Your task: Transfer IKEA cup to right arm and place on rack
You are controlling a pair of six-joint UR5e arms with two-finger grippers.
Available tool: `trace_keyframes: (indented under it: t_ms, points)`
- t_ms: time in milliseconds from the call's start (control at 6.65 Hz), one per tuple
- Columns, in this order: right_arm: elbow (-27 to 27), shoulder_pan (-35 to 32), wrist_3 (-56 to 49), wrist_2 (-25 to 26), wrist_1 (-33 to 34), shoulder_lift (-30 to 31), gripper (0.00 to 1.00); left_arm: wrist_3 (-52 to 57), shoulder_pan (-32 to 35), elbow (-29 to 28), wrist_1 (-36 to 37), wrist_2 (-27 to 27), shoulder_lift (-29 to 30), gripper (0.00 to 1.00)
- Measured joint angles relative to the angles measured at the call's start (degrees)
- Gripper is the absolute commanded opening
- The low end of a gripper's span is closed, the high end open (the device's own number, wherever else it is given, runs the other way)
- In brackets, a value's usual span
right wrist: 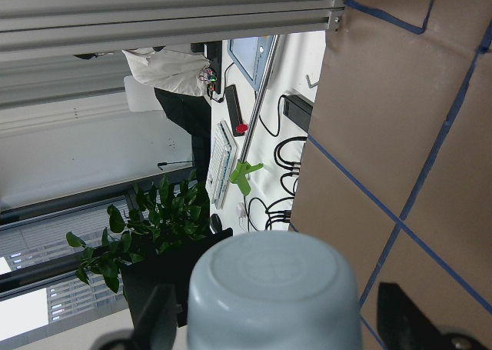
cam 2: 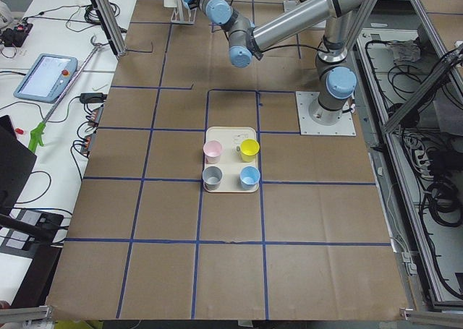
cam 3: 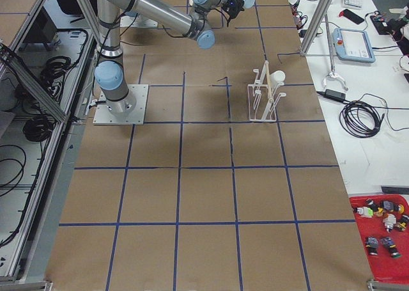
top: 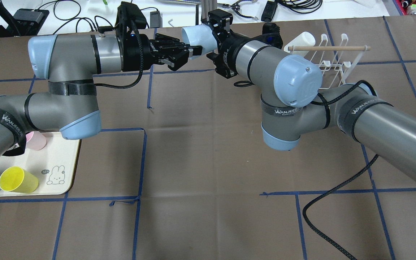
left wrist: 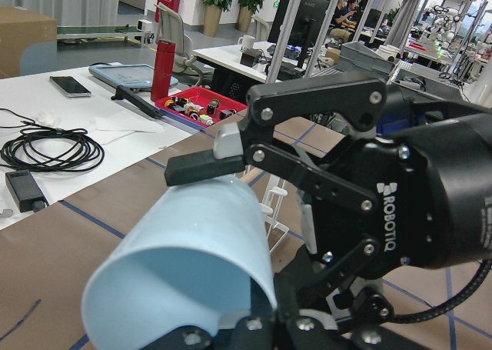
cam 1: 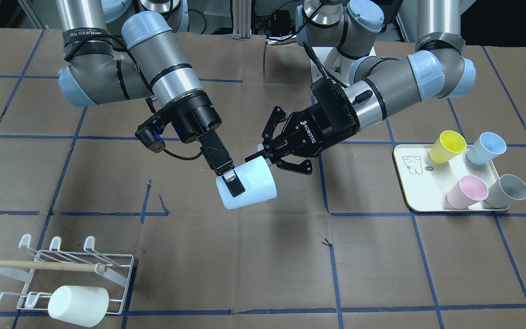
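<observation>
My left claw (cam 1: 268,154) grasps and right claw (cam 1: 231,179) is closing around the pale blue cup (cam 1: 248,187), held on its side in mid-air above the counter (cam 1: 263,256). The rack (cam 1: 69,267), well apart, carries one white cup (cam 1: 78,305).

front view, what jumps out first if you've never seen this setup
Two claws meet in mid-air over the table's middle, both at one pale blue cup: the right claw is closing around its body, the left claw clamps its rim. Next, four pastel cups on a tray, and a white cup on the rack.
</observation>
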State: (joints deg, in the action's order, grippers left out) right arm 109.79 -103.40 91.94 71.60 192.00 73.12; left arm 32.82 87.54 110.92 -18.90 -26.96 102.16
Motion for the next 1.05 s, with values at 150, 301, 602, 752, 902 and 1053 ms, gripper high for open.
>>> trace_keyframes:
  t_ms: [150, 301, 602, 752, 902, 1053]
  points:
    - [-0.3, 0.0, 0.0, 0.0, -0.1, 0.1, 0.79, -0.2, 0.0, 0.0, 0.0, 0.0, 0.0, 0.08]
    - [-0.3, 0.0, 0.0, 0.0, -0.2, 0.1, 0.67, -0.3, 0.0, -0.1, 0.0, 0.0, 0.0, 0.08]
    - [-0.3, 0.0, -0.3, -0.1, -0.1, 0.0, 0.51, -0.4, 0.0, -0.1, 0.0, 0.0, 0.0, 0.10]
    - [-0.2, 0.0, -0.5, -0.1, -0.1, 0.0, 0.48, -0.4, 0.0, -0.2, 0.0, 0.0, 0.0, 0.20]
    - [-0.2, 0.0, -0.7, -0.2, -0.1, 0.0, 0.47, -0.5, 0.0, -0.3, 0.0, 0.0, 0.0, 0.32]
    - [-0.1, -0.1, -0.8, -0.2, -0.1, 0.0, 0.44, -0.5, 0.0, -0.5, -0.1, -0.1, 0.0, 0.57]
